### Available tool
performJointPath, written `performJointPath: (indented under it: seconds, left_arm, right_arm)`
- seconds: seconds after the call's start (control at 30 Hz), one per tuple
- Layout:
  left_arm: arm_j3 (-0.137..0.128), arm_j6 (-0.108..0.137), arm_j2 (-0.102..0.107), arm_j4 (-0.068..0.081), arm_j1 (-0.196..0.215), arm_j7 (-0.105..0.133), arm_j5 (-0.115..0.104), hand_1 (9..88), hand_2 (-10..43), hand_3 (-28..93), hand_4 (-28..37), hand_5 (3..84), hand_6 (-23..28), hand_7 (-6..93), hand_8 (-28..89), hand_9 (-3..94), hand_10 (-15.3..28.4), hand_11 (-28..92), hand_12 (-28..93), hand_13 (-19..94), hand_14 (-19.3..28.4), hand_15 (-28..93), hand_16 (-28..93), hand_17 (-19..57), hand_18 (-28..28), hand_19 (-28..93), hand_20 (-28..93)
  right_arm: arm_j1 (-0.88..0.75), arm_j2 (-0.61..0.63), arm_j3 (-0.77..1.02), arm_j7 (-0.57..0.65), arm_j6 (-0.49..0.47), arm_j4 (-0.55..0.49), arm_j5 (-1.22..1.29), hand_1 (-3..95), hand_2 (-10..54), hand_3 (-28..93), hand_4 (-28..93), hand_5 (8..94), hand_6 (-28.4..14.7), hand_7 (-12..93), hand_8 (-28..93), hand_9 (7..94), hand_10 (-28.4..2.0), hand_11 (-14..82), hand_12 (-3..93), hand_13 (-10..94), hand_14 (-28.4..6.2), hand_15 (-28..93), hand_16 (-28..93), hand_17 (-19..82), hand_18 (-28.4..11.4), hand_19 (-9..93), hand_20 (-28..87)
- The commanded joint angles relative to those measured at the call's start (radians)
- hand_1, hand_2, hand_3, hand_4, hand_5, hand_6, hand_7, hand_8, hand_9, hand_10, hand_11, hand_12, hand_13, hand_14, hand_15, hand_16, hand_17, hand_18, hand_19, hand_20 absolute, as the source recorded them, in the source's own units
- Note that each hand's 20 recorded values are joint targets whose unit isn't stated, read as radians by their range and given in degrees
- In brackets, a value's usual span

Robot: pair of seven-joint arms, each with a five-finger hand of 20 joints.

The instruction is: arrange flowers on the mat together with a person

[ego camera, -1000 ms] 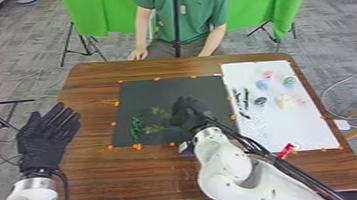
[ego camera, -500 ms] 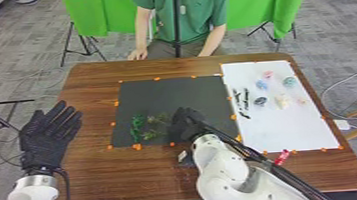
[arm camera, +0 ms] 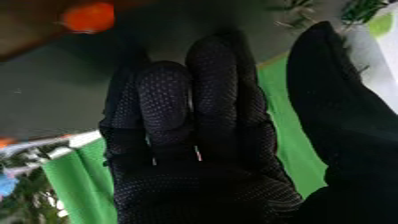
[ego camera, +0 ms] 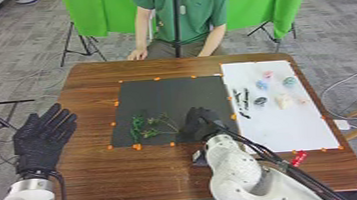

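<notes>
Although the branching sprig (ego camera: 150, 133) lies flat beside the dark green stem (ego camera: 136, 128) on the black mat (ego camera: 170, 96), nothing I can see fastens either one down. Both are near the mat's near left corner, left of the middle of the desk (ego camera: 99, 178). Just to their right, over the mat's near right corner, is my right hand (ego camera: 199, 124), its fingers (arm camera: 213, 70) curled in towards the thumb (arm camera: 324, 90), with nothing between them. I judge the sprig not settled yet and another move of it next.

The risk nearest me is the sprig: its thin stalks spread towards my glove, and a low sideways sweep could catch one and drag or turn the piece. Farther out, along the desk's right edge, the white mat (ego camera: 288, 131) carries the pink flower (ego camera: 268, 74), the blue flower (ego camera: 261, 85) and the dark pieces (ego camera: 245, 100). They look light and sit close together, so reaching in too low could scatter them, and gripping one too hard could crush its petals. By the desk's left edge, my left hand (ego camera: 44, 139) is empty, fingers extended.
</notes>
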Motion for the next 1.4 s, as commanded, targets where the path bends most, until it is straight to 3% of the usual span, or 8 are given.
performJointPath:
  seconds: [0.03, 0.23, 0.37, 0.6, 0.8, 1.1, 1.4]
  left_arm:
    - [0.007, 0.001, -0.002, 0.000, 0.013, -0.002, -0.006, 22.0, 13.8, 79, -28.3, 48.9, 8.9, 17.2, -10, 43.1, 15.8, 20, 10, 32, 16.8, 36, -7, -5.7, 17.2, 39, 15]
    - [0.007, 0.004, -0.007, -0.002, 0.015, -0.013, 0.000, 22.2, 13.8, 80, -28.3, 49.2, 8.7, 17.6, -10, 43.4, 15.8, 20, 10, 32, 16.6, 37, -7, -5.7, 17.0, 39, 15]
    - [0.013, 0.011, -0.004, 0.000, 0.011, -0.019, -0.002, 22.3, 13.8, 80, -28.3, 49.3, 8.6, 17.9, -10, 43.4, 15.8, 20, 11, 32, 16.6, 37, -7, -5.7, 17.0, 39, 15]
    - [0.016, 0.010, 0.000, 0.005, 0.006, -0.030, -0.001, 22.4, 13.8, 81, -28.3, 49.5, 8.6, 18.4, -10, 43.6, 15.9, 21, 11, 32, 16.7, 38, -6, -5.6, 16.9, 39, 15]
    - [0.017, 0.007, 0.001, 0.006, 0.005, -0.032, -0.018, 22.6, 13.7, 80, -28.3, 49.5, 8.6, 18.3, -10, 43.6, 15.9, 21, 11, 32, 16.7, 38, -6, -5.6, 16.9, 39, 16]
    - [0.034, 0.011, 0.008, 0.010, -0.009, -0.042, -0.013, 22.5, 13.3, 80, -28.3, 49.9, 8.6, 18.4, -10, 43.8, 15.7, 21, 11, 32, 16.6, 39, -6, -5.6, 16.8, 39, 16]
    - [0.033, 0.021, 0.008, 0.007, -0.003, -0.027, -0.016, 22.5, 13.2, 81, -28.3, 50.0, 8.3, 18.9, -10, 44.0, 15.6, 21, 11, 32, 16.5, 39, -7, -5.5, 16.6, 39, 16]
  right_arm:
    - [0.001, -0.023, -0.034, -0.035, -0.090, 0.014, -0.049, 41.9, -9.5, 68, -28, 63.4, -2.0, 39, -5, 67.0, -14.3, 54.9, 37.8, 58, -15.4, 72, 40, 26, -24.1, 78, 28]
    - [0.027, -0.028, -0.072, -0.057, -0.118, 0.017, -0.077, 41.2, -9.5, 68, -28, 64.4, -2.0, 42, -11, 67.4, -14.2, 55.0, 38.4, 58, -15.3, 72, 41, 26, -24.1, 77, 29]
    - [0.053, -0.050, -0.108, -0.042, -0.140, 0.050, -0.103, 45.3, -9.5, 60, -28, 65.2, -1.9, 46, 7, 68.3, -14.0, 56.2, 39.3, 58, -15.2, 72, 41, 26, -24.2, 77, 31]
    - [0.040, -0.067, -0.104, -0.012, -0.143, 0.073, -0.100, 50.1, -9.5, 59, -28, 66.0, -1.6, 56, 18, 70.3, -14.1, 57.5, 40.3, 60, -15.2, 73, 42, 28, -24.8, 78, 31]
    - [0.026, -0.075, -0.096, -0.014, -0.140, 0.071, -0.088, 52.8, -9.5, 63, -25, 69.1, -1.5, 57, 20, 74.5, -13.8, 57.6, 40.4, 63, -15.2, 73, 42, 29, -25.2, 79, 31]
    - [0.044, -0.096, -0.114, 0.013, -0.088, 0.071, -0.062, 51.7, -9.5, 64, -24, 69.7, -1.5, 56, 21, 74.7, -13.8, 57.4, 40.9, 64, -15.3, 72, 42, 29, -25.3, 79, 31]
    - [0.036, -0.106, -0.105, 0.013, -0.076, 0.056, -0.051, 48.5, -9.5, 64, -23, 69.6, -1.7, 55, 20, 74.7, -13.8, 56.2, 40.3, 64, -15.4, 72, 41, 30, -25.6, 80, 30]
